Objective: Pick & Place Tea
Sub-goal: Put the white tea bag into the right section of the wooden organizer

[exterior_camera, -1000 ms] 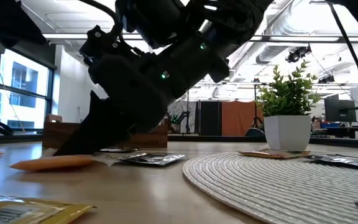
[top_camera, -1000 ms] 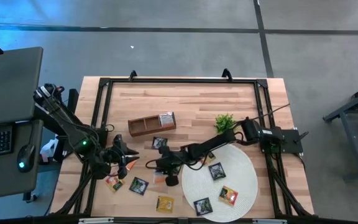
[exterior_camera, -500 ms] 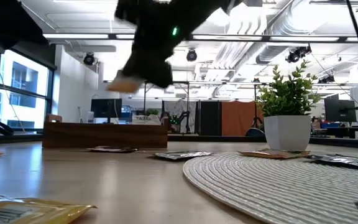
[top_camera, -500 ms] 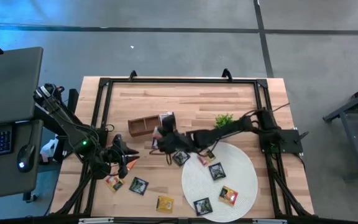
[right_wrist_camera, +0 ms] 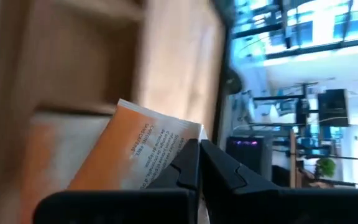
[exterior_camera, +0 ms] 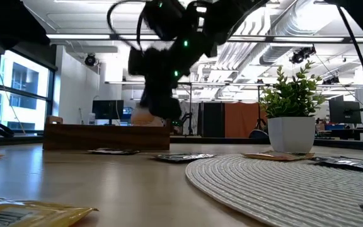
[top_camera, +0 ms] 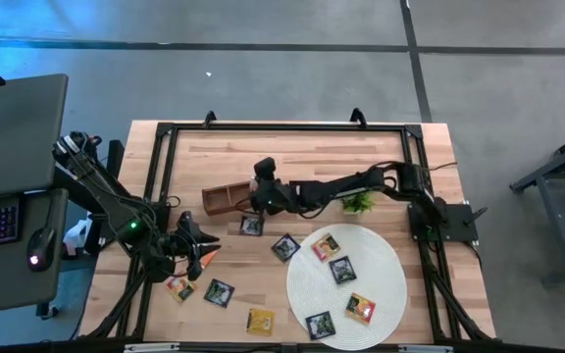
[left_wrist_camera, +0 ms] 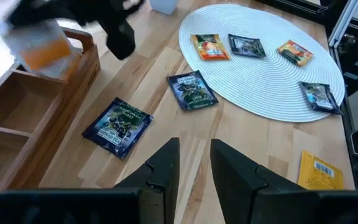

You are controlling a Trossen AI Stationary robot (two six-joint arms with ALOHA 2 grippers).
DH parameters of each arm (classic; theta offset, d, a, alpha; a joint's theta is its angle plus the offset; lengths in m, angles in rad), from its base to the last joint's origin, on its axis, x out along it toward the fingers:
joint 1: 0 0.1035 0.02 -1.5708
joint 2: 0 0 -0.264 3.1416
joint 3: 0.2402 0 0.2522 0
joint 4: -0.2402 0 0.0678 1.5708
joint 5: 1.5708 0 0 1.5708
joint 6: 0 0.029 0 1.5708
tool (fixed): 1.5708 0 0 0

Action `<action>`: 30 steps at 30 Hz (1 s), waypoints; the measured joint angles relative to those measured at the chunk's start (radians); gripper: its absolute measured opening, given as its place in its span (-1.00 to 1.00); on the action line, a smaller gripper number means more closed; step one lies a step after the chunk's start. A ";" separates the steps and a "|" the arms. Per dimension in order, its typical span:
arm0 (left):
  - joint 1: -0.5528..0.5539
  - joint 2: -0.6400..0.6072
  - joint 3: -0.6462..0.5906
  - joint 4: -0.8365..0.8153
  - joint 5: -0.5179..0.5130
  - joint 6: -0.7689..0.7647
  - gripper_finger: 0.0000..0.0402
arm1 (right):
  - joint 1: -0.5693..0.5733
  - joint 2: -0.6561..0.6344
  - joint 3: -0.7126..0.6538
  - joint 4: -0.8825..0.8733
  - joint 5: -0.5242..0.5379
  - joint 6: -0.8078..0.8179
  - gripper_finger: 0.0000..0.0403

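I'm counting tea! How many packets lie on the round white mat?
4 on the mat: red-orange packet at the back, dark middle packet, yellow-orange packet and dark edge packet toward the front. None looks hidden.

Grey floor surrounds the table; windows and bright ceiling lights behind.

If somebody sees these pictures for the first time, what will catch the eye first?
The right gripper, stretched across the table, is shut on a white-and-orange tea packet above the wooden divided tray. Next comes the round white mat with four packets on it, near the small green plant.
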 joint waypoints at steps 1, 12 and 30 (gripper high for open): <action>0.000 0.000 0.000 0.000 0.001 -0.006 -0.56 | 0.000 0.001 -0.002 -0.019 -0.010 0.008 -0.99; 0.000 0.000 0.000 -0.001 0.004 -0.018 -0.56 | -0.001 -0.003 0.000 -0.056 -0.075 -0.093 -0.98; 0.000 0.000 0.000 0.006 0.015 -0.123 -0.56 | 0.021 -0.004 0.001 0.055 -0.084 -0.110 -0.30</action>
